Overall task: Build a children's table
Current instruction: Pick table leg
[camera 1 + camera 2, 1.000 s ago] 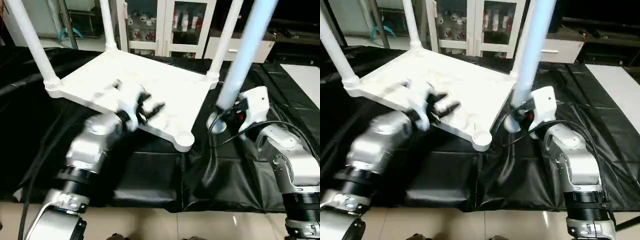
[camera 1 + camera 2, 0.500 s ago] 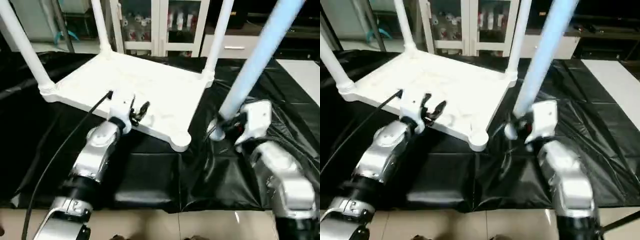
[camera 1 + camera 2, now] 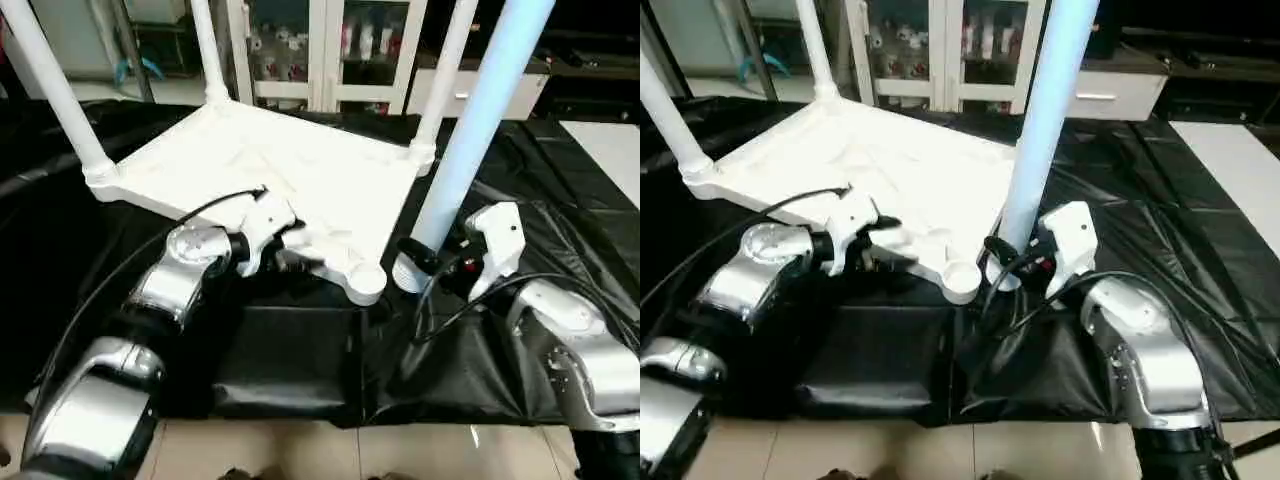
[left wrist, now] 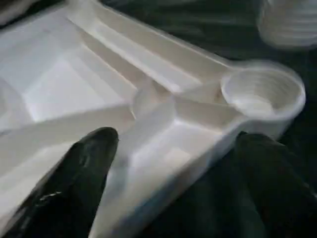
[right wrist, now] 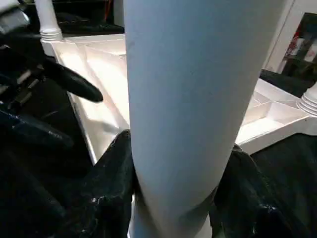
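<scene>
- Our left gripper (image 4: 171,163) straddles the tabletop (image 3: 290,165) edge, jaws wide; our right gripper (image 5: 171,198) clamps the fourth leg (image 3: 478,120).
- Ribbed white underside faces up; three legs stand socketed.

my forearms are silver metal, rounded and glossy, with dark ringed joints along them. a thin black cable loops over the left forearm to a white wrist housing, and more black cables curl around the white housing on the right. my left gripper (image 3: 300,250) and right gripper (image 5: 173,198) each have two shiny black fingers (image 4: 79,168).
</scene>
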{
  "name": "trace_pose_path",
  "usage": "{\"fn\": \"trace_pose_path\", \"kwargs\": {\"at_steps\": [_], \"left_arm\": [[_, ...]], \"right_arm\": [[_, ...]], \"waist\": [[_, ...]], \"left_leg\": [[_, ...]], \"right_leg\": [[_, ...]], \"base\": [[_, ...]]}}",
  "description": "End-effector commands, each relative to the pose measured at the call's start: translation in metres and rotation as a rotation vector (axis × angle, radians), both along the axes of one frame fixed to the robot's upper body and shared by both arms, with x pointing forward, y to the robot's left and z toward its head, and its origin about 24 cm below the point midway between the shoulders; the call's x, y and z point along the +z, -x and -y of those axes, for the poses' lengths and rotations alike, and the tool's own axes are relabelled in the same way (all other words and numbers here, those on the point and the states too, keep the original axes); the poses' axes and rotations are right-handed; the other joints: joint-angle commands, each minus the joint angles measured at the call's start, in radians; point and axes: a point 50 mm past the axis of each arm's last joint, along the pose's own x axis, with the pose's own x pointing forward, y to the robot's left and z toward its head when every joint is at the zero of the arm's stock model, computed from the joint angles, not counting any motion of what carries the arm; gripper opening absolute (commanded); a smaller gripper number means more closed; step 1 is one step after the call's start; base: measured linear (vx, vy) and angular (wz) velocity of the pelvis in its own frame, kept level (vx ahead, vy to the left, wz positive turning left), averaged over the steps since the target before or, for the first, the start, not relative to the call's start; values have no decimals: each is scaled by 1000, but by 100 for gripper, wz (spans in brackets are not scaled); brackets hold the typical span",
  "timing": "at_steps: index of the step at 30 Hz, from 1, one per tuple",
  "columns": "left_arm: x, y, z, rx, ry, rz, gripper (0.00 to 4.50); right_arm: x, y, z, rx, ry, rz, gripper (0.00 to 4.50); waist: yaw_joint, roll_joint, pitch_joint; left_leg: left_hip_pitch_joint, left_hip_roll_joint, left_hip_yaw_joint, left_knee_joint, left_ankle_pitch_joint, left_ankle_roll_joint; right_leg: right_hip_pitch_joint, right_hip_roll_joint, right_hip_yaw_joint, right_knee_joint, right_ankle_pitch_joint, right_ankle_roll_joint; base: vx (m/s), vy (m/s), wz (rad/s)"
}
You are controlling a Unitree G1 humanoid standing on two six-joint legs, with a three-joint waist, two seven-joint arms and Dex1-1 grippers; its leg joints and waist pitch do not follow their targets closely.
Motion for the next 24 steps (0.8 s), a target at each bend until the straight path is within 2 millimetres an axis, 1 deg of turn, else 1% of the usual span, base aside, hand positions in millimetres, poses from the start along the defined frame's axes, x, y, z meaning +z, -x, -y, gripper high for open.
{"fn": "trace_pose_path", "kwargs": {"at_steps": [1, 2, 3, 4, 5, 6, 7, 8, 9, 10, 11, 12, 14, 15, 16, 17, 18, 19, 20, 21, 22, 23, 24], "left_arm": [[4, -3, 0, -63, -81, 5, 434], [5, -5, 0, -101, -123, -10, 434], [5, -6, 1, -110, -133, -18, 434], [6, -6, 1, -114, -137, -22, 434], [7, -7, 2, -130, -160, -28, 434], [8, -8, 3, -138, -174, -28, 434], [9, -10, 3, -142, -186, -20, 434], [10, -11, 4, -138, -195, -5, 434], [14, -16, 8, -108, -182, 36, 434], [16, -18, 11, -98, -169, 56, 434], [16, -19, 13, -94, -161, 66, 434], [18, -20, 16, -73, -107, 65, 434], [21, -20, 19, -48, 2, 36, 434], [21, -18, 17, -55, 55, 7, 434], [21, -17, 16, -64, 82, -12, 434], [19, -13, 12, -69, 137, -22, 434], [16, -7, 6, -50, 193, -15, 434], [14, -5, 4, -35, 205, -8, 434], [12, -2, 0, -6, 222, 5, 434], [8, 1, -3, 39, 237, 9, 434], [8, 16, -7, 161, 388, 89, 434], [8, 16, -7, 161, 388, 89, 434], [8, 24, -10, 236, 449, 107, 434]], "right_arm": [[8, -1, 4, 10, -6, 19, 186], [11, -1, 8, 14, -3, 20, 186], [12, -1, 9, 15, -2, 20, 186], [12, -1, 10, 15, -2, 20, 186], [13, -1, 12, 18, 7, 20, 186], [13, -1, 13, 20, 13, 20, 186], [13, -1, 14, 22, 16, 19, 186], [13, 0, 15, 23, 18, 18, 186], [14, 0, 15, 26, 21, 17, 186], [14, 1, 15, 29, 20, 15, 186], [14, 1, 15, 31, 19, 14, 186], [14, 2, 14, 28, 23, 16, 186], [15, 4, 13, 29, 20, 21, 186], [16, 6, 12, 31, 18, 24, 186], [17, 7, 12, 33, 16, 25, 186], [17, 10, 12, 32, 5, 24, 186], [18, 13, 12, 23, -14, 23, 186], [18, 14, 12, 18, -21, 23, 186], [19, 16, 11, 8, -34, 24, 186], [20, 17, 10, -2, -45, 27, 186], [21, 19, 7, -50, -67, 43, 186], [21, 19, 7, -50, -67, 43, 186], [20, 18, 7, -87, -70, 53, 186]], "waist": [[0, -7, -75], [-1, -1, -73], [-1, -4, -73], [1, -4, -73], [0, -3, -70], [0, -3, -72], [0, -5, -72], [0, -6, -74], [0, 0, -74], [0, -5, -75], [2, -5, -76], [4, 8, -76], [2, 1, -79], [2, 0, -78], [3, 8, -77], [3, 4, -76], [4, 11, -74], [1, 6, -73], [-3, 10, -75], [-4, 8, -74], [-7, 8, -70], [-8, 10, -70], [-9, 11, -72]], "left_leg": [[23, 10, -8, -77, -181, 17], [23, 12, -8, -79, -190, 13], [25, 10, -7, -78, -200, 12], [26, 14, -8, -79, -209, 9], [26, 12, -7, -80, -224, 8], [27, 13, -8, -79, -227, 5], [24, 12, -9, -79, -221, 8], [24, 14, -9, -79, -218, 8], [24, 13, -10, -78, -214, 9], [24, 12, -9, -76, -210, 12], [24, 13, -9, -75, -202, 18], [24, 13, -11, -75, -197, 18], [23, 12, -9, -74, -192, 24], [21, 12, -8, -74, -189, 27], [22, 13, -8, -75, -192, 28], [21, 13, -10, -76, -194, 32], [20, 14, -11, -78, -199, 32], [18, 18, -11, -79, -212, 38], [24, 16, -8, -77, -232, 38], [23, 17, -10, -78, -238, 37], [23, 26, -12, -84, -262, 23], [22, 28, -13, -86, -268, 18], [27, 24, -9, -84, -276, 19]], "right_leg": [[51, -35, 30, -67, -177, -207], [50, -36, 31, -68, -180, -213], [49, -35, 30, -71, -192, -211], [50, -37, 31, -68, -195, -218], [49, -37, 30, -73, -217, -218], [49, -38, 30, -71, -220, -218], [52, -38, 30, -70, -211, -220], [53, -39, 30, -68, -200, -226], [53, -38, 29, -67, -192, -229], [54, -37, 29, -68, -176, -234], [56, -39, 29, -66, -163, -242], [56, -40, 29, -63, -152, -248], [59, -38, 28, -62, -121, -268], [60, -38, 28, -61, -116, -272], [59, -37, 28, -62, -111, -278], [61, -38, 27, -61, -108, -281], [63, -39, 27, -60, -113, -285], [64, -40, 27, -59, -114, -292], [57, -35, 26, -63, -145, -285], [57, -36, 26, -65, -166, -279], [55, -39, 27, -64, -203, -273], [55, -39, 26, -65, -216, -269], [47, -34, 25, -71, -234, -260]], "base": [[0, 0, 0], [0, 0, 0], [0, 0, 0], [0, 0, 0], [0, 0, 0], [0, 0, 0], [0, 0, 0], [0, 0, 0], [0, 0, 0], [0, 0, 0], [0, 0, 0], [0, 0, 0], [0, 0, 0], [0, 0, 0], [0, 0, 0], [0, 0, 0], [0, 0, 0], [0, 0, 0], [0, 0, 0], [0, 0, 0], [0, 0, 0], [0, 0, 0], [0, 0, 0]]}}
